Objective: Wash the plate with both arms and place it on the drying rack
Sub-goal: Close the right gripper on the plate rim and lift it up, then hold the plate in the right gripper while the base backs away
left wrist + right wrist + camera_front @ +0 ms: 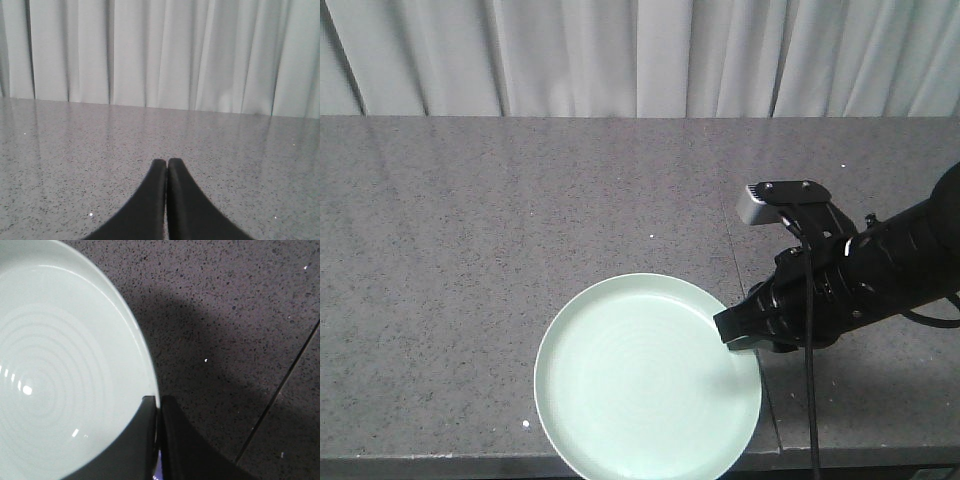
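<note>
The plate (640, 385) is pinched at its rim by the right gripper (157, 401), likely for lifting, while the left gripper (167, 164) is seen closed on nothing

Likely a staged kitchen mock-up: a grey speckled stone bench (470, 250), a pale pleated curtain (640, 55) hung directly behind the bench, and a round glossy mint-green plate (640, 385) at the bench's near edge.

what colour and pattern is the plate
Pale mint green, with faint concentric rings in the plate; clearest in the right wrist view.
</note>
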You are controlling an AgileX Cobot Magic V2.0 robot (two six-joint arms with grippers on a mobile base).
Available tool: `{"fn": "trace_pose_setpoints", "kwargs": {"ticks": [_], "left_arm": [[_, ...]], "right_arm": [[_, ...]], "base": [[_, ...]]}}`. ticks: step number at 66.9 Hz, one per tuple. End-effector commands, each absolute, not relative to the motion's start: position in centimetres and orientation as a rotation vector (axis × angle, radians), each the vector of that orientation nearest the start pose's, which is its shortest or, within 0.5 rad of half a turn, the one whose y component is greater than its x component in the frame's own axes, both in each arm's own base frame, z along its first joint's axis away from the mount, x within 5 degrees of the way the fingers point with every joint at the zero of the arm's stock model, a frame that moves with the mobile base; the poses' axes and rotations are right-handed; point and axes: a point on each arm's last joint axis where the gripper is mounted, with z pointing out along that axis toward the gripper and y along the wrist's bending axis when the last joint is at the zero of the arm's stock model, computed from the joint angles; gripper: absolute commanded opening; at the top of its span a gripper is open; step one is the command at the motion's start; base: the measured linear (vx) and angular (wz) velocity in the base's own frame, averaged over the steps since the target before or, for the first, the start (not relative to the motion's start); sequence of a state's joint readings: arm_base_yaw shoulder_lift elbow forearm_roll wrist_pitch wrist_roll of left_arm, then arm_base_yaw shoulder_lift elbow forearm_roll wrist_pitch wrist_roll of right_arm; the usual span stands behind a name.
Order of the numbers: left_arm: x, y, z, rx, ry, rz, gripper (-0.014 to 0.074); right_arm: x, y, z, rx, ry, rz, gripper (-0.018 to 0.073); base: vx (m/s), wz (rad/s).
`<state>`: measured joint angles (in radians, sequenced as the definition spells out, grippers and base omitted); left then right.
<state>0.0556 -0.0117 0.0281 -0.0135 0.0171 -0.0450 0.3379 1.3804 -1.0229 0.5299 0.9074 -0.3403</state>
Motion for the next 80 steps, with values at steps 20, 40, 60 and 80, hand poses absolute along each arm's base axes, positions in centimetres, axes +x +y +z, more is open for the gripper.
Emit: {"fn": "trace_pose_setpoints", "kwargs": {"ticks": [20,40,60,80], "left_arm": [[5.3,0.29,21.96,-0.079,1.398,-0.004,-0.0006],[5.3,0.29,21.96,-0.079,1.398,-0.004,-0.0006],[5.3,0.29,21.96,-0.079,1.398,-0.004,-0.0006],[5.3,0.29,21.96,-0.079,1.398,-0.004,-0.0006]], "right_arm": [[24.11,12.43,30.53,-0.543,2.539,0.69,-0.0001],[24.11,12.43,30.53,-0.543,2.539,0.69,-0.0001],[24.11,12.43,30.53,-0.543,2.539,0.69,-0.0001],[24.1,12.43,30.52,-0.544,2.541,0.69,-0.0001]], "base": [[0.0,0.0],[0.0,0.0],[0.0,0.0],[-0.02,0.05]]}}
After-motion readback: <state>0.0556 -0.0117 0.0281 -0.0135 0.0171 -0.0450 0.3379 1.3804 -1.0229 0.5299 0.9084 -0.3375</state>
